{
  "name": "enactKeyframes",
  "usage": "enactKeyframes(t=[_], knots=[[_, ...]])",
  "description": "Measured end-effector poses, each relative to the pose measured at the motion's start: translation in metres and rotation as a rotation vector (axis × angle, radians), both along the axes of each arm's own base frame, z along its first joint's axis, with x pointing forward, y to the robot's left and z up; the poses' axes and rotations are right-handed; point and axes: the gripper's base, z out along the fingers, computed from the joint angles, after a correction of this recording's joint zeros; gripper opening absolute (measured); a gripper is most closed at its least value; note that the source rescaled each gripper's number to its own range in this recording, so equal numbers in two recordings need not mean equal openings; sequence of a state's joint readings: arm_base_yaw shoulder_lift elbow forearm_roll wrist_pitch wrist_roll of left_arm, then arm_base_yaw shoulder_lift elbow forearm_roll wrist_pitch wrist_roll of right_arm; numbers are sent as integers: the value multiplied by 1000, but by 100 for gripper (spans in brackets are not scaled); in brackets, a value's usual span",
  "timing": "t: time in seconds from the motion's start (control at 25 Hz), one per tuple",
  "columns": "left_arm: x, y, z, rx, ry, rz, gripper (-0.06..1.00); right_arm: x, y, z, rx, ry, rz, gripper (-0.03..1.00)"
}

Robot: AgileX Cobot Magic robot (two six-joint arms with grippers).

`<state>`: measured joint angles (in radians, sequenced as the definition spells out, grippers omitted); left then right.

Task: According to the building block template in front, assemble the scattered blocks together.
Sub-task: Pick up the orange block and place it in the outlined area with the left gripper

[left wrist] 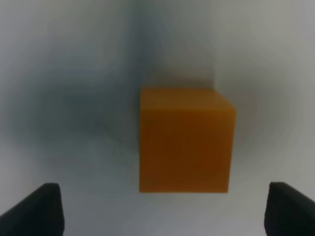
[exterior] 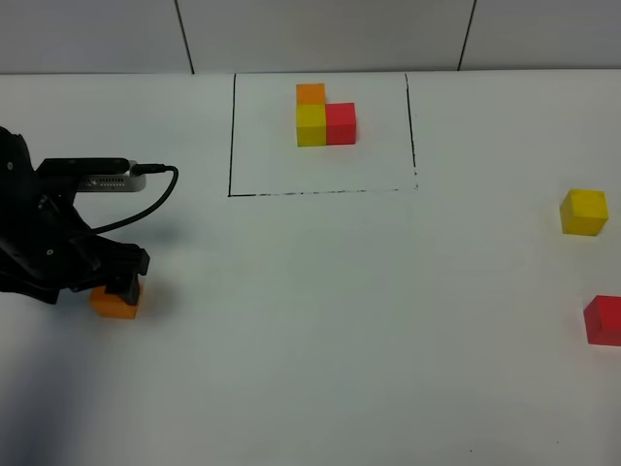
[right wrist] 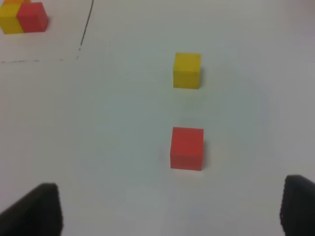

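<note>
On the tabletop (exterior: 340, 388), the cluster of three blocks (exterior: 325, 121) sits inside the drawn rectangle (exterior: 320, 192) at the middle of the far edge. One loose block (exterior: 112, 307) lies near the left edge. At the right edge, the farther block (exterior: 583, 212) lies behind the nearer block (exterior: 604, 320), apart.

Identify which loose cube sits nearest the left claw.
The orange cube, right at the open left claw; the yellow cube and red cube sit far to its right.

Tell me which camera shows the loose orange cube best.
The left wrist view: the orange cube fills the middle of the frame, unobstructed though blurred, ahead of the open left gripper. The exterior high view shows only part of it, under the left arm. The right wrist view does not show it.
</note>
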<state>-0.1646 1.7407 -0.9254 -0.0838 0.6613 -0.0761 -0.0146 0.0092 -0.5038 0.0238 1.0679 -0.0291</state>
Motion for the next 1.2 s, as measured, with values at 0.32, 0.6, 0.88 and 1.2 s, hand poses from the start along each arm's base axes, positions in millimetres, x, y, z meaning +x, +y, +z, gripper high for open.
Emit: enactKeyframes(t=[0.32, 0.6, 0.88, 1.2], knots=[[7, -1, -23, 7, 17, 1, 99, 0, 0, 0, 1, 0, 0, 77], [11, -1, -28, 6, 8, 2, 65, 0, 0, 0, 1, 0, 0, 76], [11, -2, -28, 4, 11, 6, 1, 0, 0, 0, 1, 0, 0, 74], [29, -9, -5, -35, 0, -138, 1, 0, 0, 0, 1, 0, 0, 73]])
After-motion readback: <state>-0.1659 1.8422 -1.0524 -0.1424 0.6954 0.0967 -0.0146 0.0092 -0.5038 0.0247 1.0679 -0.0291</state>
